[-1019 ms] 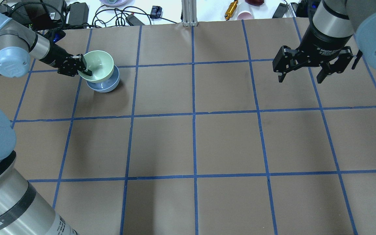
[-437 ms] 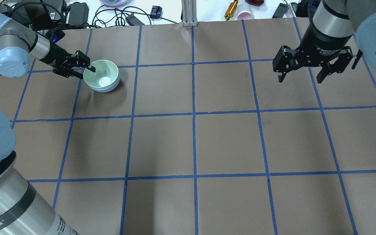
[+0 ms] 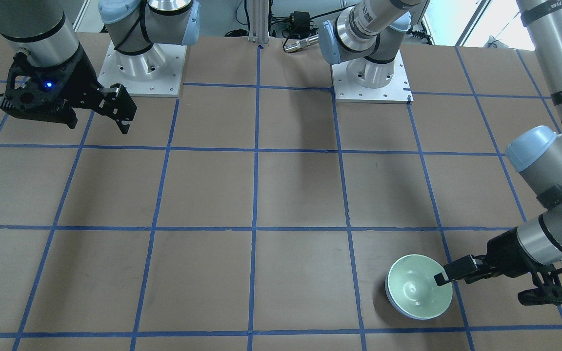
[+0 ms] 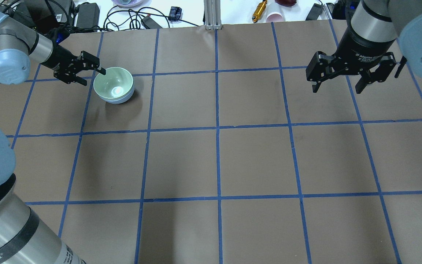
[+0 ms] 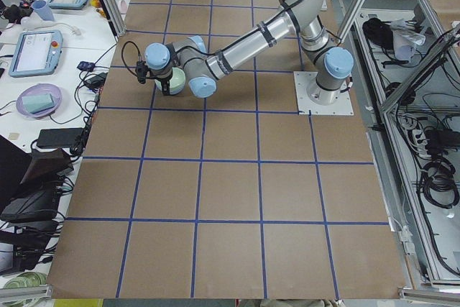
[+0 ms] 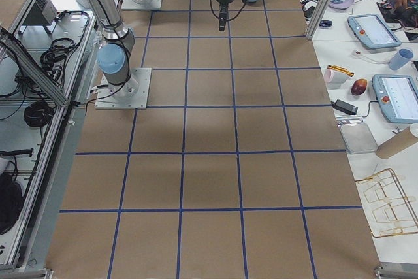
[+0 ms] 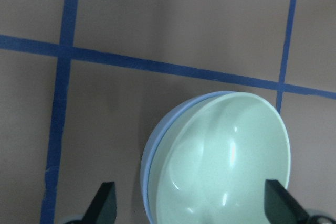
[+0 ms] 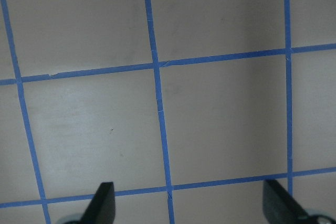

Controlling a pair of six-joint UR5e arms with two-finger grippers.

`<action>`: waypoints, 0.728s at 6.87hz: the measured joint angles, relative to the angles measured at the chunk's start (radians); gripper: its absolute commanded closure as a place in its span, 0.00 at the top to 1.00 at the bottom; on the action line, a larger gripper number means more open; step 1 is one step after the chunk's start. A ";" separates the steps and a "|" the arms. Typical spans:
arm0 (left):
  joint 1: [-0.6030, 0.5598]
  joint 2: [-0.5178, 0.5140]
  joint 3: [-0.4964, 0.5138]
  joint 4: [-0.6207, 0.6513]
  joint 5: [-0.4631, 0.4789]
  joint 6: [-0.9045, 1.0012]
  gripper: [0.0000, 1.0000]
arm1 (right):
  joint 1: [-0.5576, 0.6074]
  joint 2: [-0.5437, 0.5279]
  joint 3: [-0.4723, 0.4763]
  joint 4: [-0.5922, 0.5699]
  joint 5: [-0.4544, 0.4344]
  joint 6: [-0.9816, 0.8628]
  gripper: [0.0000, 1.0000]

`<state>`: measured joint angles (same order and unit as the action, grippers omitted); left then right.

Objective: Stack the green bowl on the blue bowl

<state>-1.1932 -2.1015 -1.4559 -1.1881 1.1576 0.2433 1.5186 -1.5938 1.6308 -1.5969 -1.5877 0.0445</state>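
We see the green bowl sitting upright, nested inside the blue bowl, in the upper left of the overhead view. Both rest on the brown table, which is marked with a blue tape grid. Only a thin crescent of the blue bowl shows under the green rim, along its lower edge in that view.

The left gripper sits just left of the stack, released, with its jaws spread apart and nothing between them. One finger's tip lies at the green rim, and we cannot tell whether it touches. The other finger points toward the bowls, over bare table.

In the front-facing view the stack lies at the lower right, and one dark finger reaches over the right edge of the green rim. The left wrist view puts the green bowl in the lower middle of the frame, with the blue one a sliver on its left.

The right gripper hangs in the upper right of the overhead view, well apart from the bowls. Its jaws are spread wide and grasp nothing. Its wrist view shows only table and tape lines.
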 measured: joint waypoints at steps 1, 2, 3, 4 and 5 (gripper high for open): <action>-0.019 0.041 0.000 -0.045 0.032 -0.009 1.00 | 0.000 0.000 0.000 0.000 0.000 0.000 1.00; -0.042 0.091 -0.002 -0.090 0.077 -0.028 1.00 | 0.000 0.000 0.000 0.000 0.000 0.000 1.00; -0.076 0.141 -0.004 -0.121 0.127 -0.060 1.00 | 0.000 0.000 0.000 0.000 0.000 0.000 1.00; -0.119 0.191 -0.006 -0.151 0.190 -0.090 1.00 | 0.000 0.000 0.000 0.000 0.001 0.000 1.00; -0.160 0.247 -0.007 -0.195 0.244 -0.128 1.00 | 0.000 0.000 0.000 0.000 0.000 0.000 1.00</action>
<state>-1.3528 -1.8546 -1.4632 -1.3829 1.4017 0.1156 1.5186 -1.5938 1.6310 -1.5969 -1.5873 0.0445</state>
